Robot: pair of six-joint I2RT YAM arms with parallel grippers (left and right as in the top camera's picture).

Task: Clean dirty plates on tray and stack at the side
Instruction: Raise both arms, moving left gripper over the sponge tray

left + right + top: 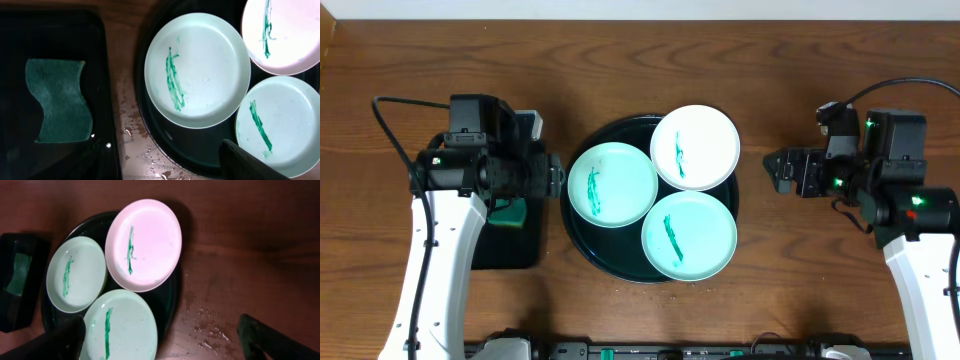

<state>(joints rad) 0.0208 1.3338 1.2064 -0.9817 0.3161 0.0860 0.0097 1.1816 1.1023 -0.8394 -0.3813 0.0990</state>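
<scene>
- Two mint-green plates (612, 183) and one white plate (695, 146) lie smeared on the tray (600, 245).
- The right gripper (777, 170) has its fingers wide apart, empty.
- The left gripper (555, 175) is open, though how far I cannot tell, and empty.

Three plates (612, 184) on tray (582, 240); sponge (62, 100) in rectangular tray (50, 30) left of it.

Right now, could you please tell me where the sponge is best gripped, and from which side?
Probably from above, pinching the sponge across its narrow waist, on its two wavy long edges: it lies flat inside the rectangular tray, whose raised walls block side approaches.
</scene>
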